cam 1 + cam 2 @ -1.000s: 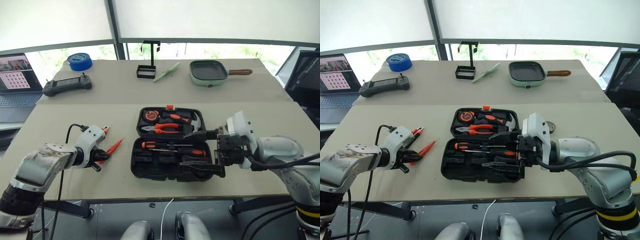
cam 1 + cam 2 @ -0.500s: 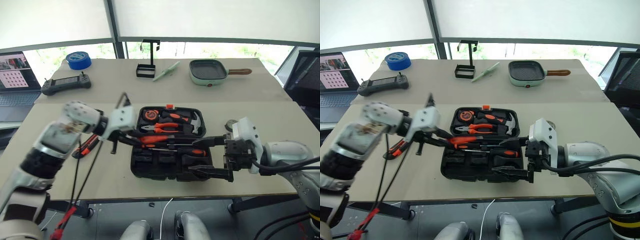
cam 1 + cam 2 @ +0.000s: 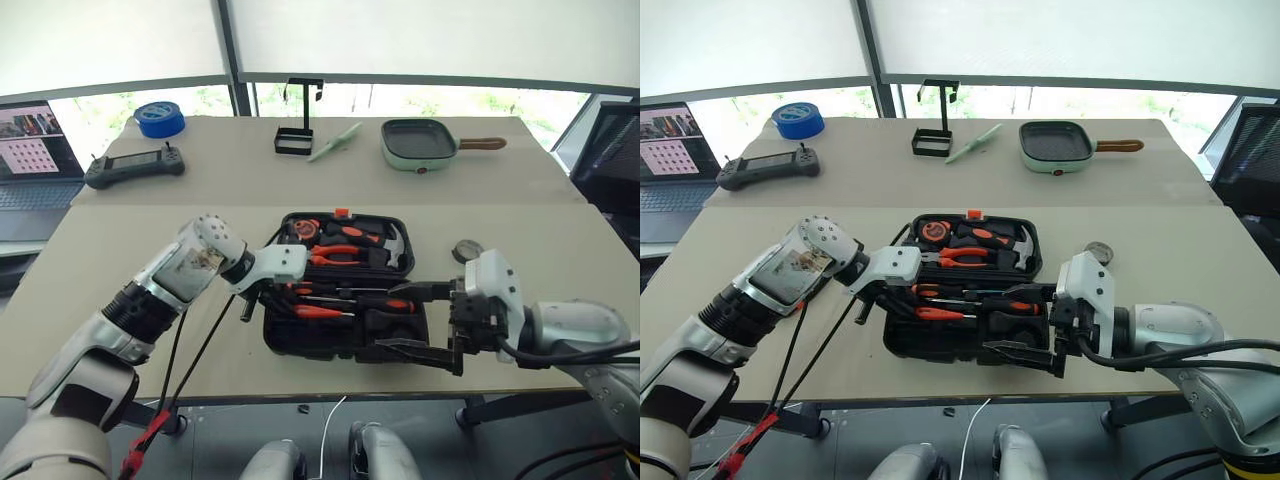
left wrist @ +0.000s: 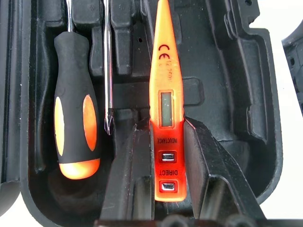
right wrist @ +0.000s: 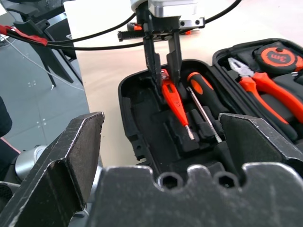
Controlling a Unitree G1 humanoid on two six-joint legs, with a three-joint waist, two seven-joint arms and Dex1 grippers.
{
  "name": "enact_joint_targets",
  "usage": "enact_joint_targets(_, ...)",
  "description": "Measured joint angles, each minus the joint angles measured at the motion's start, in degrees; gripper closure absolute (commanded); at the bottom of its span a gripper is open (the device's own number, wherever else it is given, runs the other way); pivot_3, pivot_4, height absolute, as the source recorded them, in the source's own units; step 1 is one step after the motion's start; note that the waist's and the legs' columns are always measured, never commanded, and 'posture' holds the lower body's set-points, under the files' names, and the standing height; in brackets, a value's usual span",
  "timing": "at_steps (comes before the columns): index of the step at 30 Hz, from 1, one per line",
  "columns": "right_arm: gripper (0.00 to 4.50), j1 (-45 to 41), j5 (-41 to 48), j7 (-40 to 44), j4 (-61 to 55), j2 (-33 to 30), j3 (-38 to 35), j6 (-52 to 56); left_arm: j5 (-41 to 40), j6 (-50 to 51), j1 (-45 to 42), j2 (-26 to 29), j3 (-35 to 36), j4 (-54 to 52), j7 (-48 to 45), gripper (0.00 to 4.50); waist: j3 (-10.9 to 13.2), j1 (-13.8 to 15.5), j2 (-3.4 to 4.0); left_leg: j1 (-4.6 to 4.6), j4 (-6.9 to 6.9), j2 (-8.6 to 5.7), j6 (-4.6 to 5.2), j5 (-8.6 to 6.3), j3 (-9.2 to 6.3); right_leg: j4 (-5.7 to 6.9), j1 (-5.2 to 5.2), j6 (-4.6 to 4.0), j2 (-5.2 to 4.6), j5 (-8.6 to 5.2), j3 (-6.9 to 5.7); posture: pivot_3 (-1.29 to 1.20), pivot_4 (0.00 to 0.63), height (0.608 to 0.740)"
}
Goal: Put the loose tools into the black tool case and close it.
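Two halves of the black tool case (image 3: 345, 340) lie open on the tabletop (image 3: 120, 250), the far half holding pliers (image 3: 335, 258), a hammer (image 3: 392, 243) and a tape measure (image 3: 303, 229) in their slots. The left hand (image 3: 283, 297) reaches over the near half from the left and is clenched on the thin orange screwdriver (image 4: 164, 109), its two black fingers (image 4: 208, 161) pinching the flat butt end that carries small buttons and a tiny display. That screwdriver lies along the near half of the case, its tip pointing toward the right hand, just above or on the moulded slots; whether it is fully seated I cannot tell. Just beside it in the same half sits an orange-and-black screwdriver (image 4: 75, 118) in its slot, with the thin metal shaft (image 4: 108, 71) of another screwdriver between the two.

The right hand (image 3: 425, 320) hangs at the right end of the case with its fingers spread wide and nothing between them, one finger over the near half's far edge and the other near its front edge. A small round dark tape roll (image 3: 466, 250) rests on the tabletop just right of the case, behind the right wrist.

On the far tabletop are a blue tape roll (image 3: 160, 119), a black controller (image 3: 134, 167) and a small pan (image 3: 420, 143).
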Motion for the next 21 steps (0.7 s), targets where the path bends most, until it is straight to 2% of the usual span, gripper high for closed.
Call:
enact_joint_targets(10, 0.0, 0.0, 0.0, -1.5, 0.0, 0.7, 0.0, -0.4, 2.7, 1.1, -0.7, -2.2, 0.0, 1.8, -1.0, 4.09, 0.0, 0.0, 0.0, 0.01, 0.01, 0.0, 0.01, 0.0, 0.01, 0.01, 0.0, 0.01, 0.0, 0.0, 0.01, 0.0, 0.15, 0.74)
enact_joint_targets(11, 0.0, 0.0, 0.0, -1.5, 0.0, 0.8, 0.0, -0.4, 2.8, 1.2, -0.7, -2.6, 0.0, 1.8, -0.9, 3.29, 0.0, 0.1, 0.0, 0.01, 0.01, 0.0, 0.01, -0.01, 0.01, 0.0, 0.01, 0.01, 0.0, 0.0, 0.01, 0.0, 0.15, 0.74)
enact_joint_targets(13, 0.0, 0.0, 0.0, -1.6, 0.0, 0.9, 0.0, -0.4, 3.0, 1.2, -0.7, -2.8, 0.0, 1.9, -0.8, 2.78, 0.0, 0.1, 0.0, 0.01, 0.02, 0.0, 0.02, -0.01, 0.01, 0.0, 0.01, 0.01, 0.0, 0.0, 0.01, 0.0, 0.15, 0.74)
enact_joint_targets(17, 0.0, 0.0, 0.0, -1.7, 0.0, 1.3, 0.1, -0.5, 2.6, 2.3, -0.7, -2.3, 0.3, 1.3, -1.8, 1.28, 0.0, 0.0, -0.01, 0.0, 0.02, 0.0, 0.02, -0.01, 0.01, 0.01, -0.01, 0.01, 0.02, 0.0, 0.01, 0.0, 0.15, 0.74)
enact_joint_targets(20, 0.0, 0.0, 0.0, -1.7, 0.0, 1.4, 0.1, -0.5, -0.1, 5.1, -0.4, 0.8, 1.9, -2.6, -4.4, 0.16, 0.0, -0.2, -0.01, -0.02, 0.02, 0.0, 0.01, -0.01, 0.01, 0.01, -0.05, 0.01, 0.02, 0.0, 0.01, 0.0, 0.15, 0.74)
enact_joint_targets(21, 0.0, 0.0, 0.0, -1.7, -0.1, 1.5, 0.2, -0.5, -1.9, 6.4, -0.3, 2.5, 3.4, -4.7, -5.4, 0.04, 0.0, -0.2, -0.01, -0.02, 0.02, 0.0, 0.01, -0.01, 0.01, 0.01, -0.05, 0.01, 0.02, 0.0, 0.01, 0.0, 0.15, 0.74)
